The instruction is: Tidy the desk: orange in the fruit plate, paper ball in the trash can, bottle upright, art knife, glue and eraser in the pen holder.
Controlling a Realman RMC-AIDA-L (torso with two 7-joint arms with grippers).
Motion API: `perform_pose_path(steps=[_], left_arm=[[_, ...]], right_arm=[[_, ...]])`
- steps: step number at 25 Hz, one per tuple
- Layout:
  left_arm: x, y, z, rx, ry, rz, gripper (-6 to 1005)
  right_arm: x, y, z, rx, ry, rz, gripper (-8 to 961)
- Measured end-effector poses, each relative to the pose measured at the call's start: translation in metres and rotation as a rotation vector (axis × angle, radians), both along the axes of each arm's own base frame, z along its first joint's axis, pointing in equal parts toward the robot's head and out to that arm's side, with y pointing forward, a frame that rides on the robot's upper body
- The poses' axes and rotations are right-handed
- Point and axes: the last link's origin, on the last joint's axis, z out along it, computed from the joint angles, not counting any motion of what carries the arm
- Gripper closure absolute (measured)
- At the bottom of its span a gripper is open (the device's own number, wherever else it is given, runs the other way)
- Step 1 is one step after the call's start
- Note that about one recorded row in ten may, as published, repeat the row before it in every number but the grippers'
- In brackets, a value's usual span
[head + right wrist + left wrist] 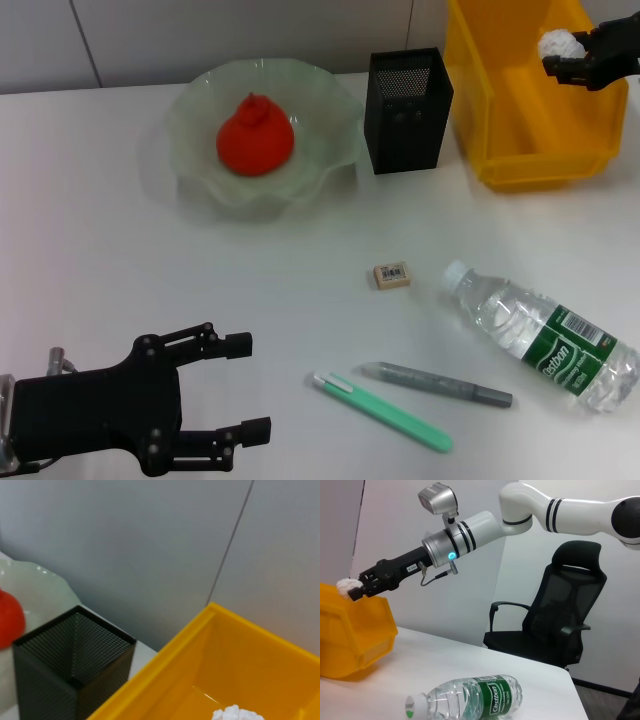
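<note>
The right end effector (562, 57) pinches the paper ball (558, 44) above the yellow trash bin (520, 150). The ball looks light, soft and crushable, so a gentle pinch should do. The left end effector (245, 388) hangs open, well short of the bin.

The right gripper (556, 55) sits in the top right corner of the head view. Its black fingers are closed around a paper ball (558, 43). In the left wrist view, the right arm is white and silver, and it reaches in from the upper right of the frame. The left gripper (255, 388) waits at the bottom left of the head view. Its two fingers are spread wide apart and grip nothing.
</note>
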Motion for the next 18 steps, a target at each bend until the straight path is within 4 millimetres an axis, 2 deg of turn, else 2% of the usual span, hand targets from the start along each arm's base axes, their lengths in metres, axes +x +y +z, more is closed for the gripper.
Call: perform_pose_path(steps=[11, 14, 18], left_arm=[[0.002, 0.002, -0.001, 0.002, 0.001, -0.004, 138], [0.001, 0.003, 0.0, 0.007, 0.002, -0.003, 138], [0.0, 0.003, 0.002, 0.021, 0.003, -0.001, 139]], right_arm=[[0.0, 0.0, 0.002, 0.003, -0.005, 0.004, 358], [-0.011, -0.009, 0.007, -0.037, 0.048, -0.025, 155], [-0.025, -0.023, 0.011, -0.101, 0.072, -0.084, 156]])
